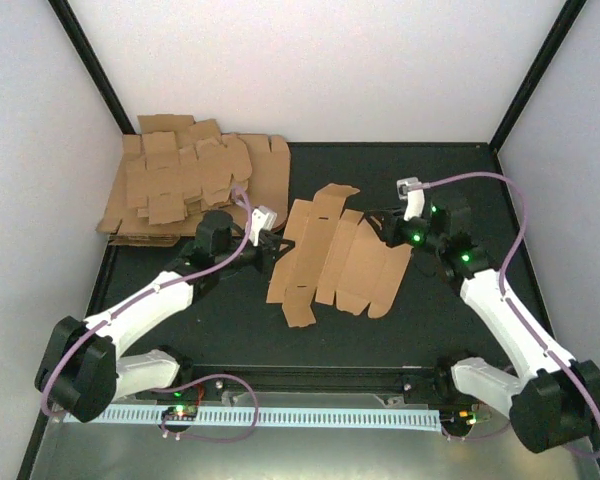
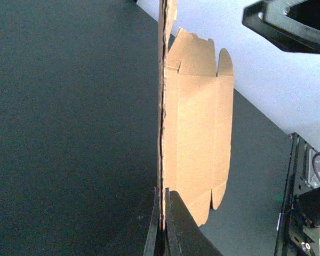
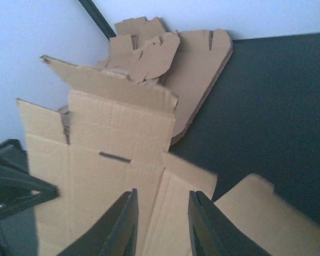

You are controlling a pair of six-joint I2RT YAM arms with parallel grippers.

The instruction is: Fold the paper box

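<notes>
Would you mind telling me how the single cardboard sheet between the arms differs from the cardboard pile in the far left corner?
The paper box is one sheet; the pile is many sheets, untidily stacked. The paper box lies mid-table, its edge pinched by the left end effector; the pile sits in the far left corner, untouched. Both are brown die-cut cardboard with flaps.

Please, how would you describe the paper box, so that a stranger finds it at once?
On the black table, look at the middle, not the far left corner. The paper box is the single brown sheet with notched flaps. The left gripper pinches its edge, unlike the thick pile of sheets.
</notes>
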